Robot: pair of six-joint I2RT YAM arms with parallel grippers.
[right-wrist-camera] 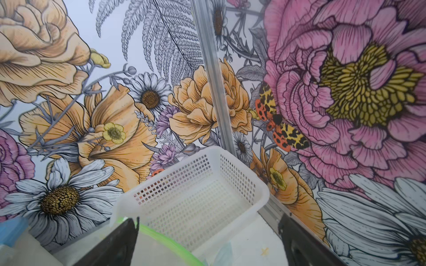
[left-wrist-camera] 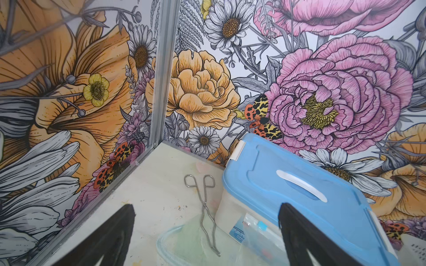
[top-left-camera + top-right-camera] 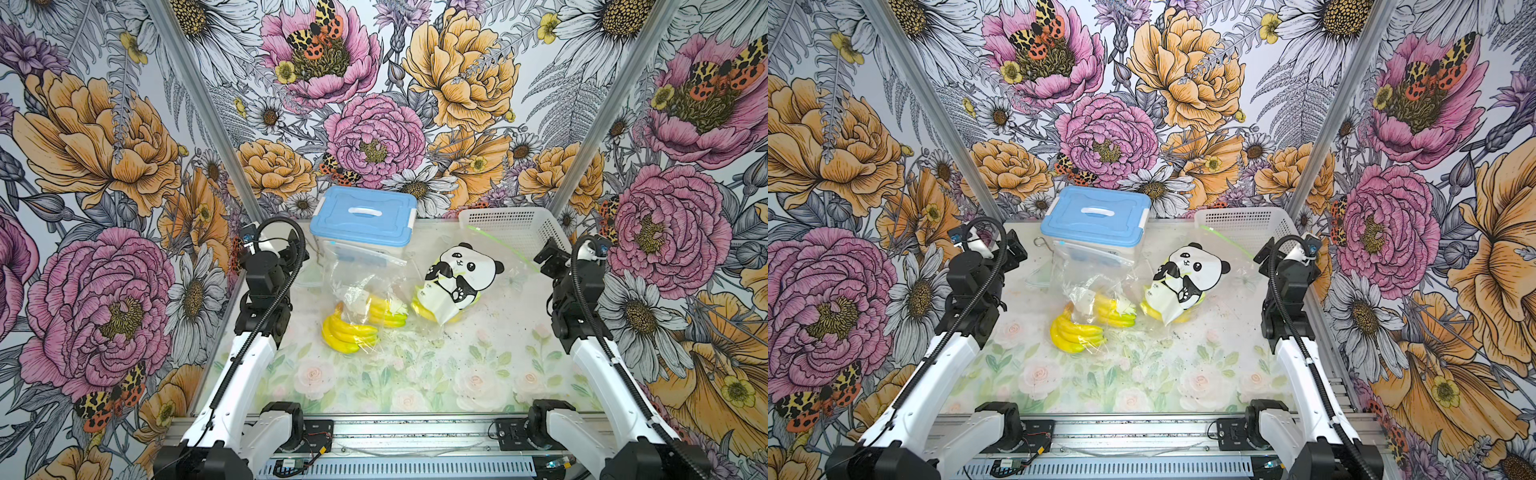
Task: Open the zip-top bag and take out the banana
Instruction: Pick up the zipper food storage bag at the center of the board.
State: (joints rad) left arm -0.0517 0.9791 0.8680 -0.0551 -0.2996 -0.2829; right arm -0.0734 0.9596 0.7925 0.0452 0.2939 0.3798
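Starting at the left gripper (image 2: 206, 207): black fingers (image 2: 115, 230) spread wide, clamped on nothing, aimed at the back corner over thin metal tongs (image 2: 202, 207) and a translucent storage box with a blue lid (image 2: 288, 184). Same story on the right gripper (image 1: 208, 218): fingers (image 1: 119, 241) fully apart, empty, looking into a white perforated plastic basket (image 1: 179, 182). Both held high at the sides of the floral-print table (image 3: 415, 374), well apart from the work. Moving out to the middle, in both top views: clear zip-top bag (image 3: 357, 274), zip strip propped against the box front, looking shut but too small to be sure. Inside, two yellow banana bunches (image 3: 349, 332), down at the bag's closed end. Long axis front to back, zip at the far end, fruit nearer the robot's base. Strip roughly level with the left fingers, off toward the table's middle and lower, clearly nearer that arm than the right. Just beside it, toward the right arm, a second clear bag with a green zip strip (image 3: 498, 266), holding a panda-printed pouch (image 3: 461, 270) with something yellow beneath, possibly another banana, hard to tell. Nothing opened yet. Probably a reach down to the strip by the box first, left arm leading.
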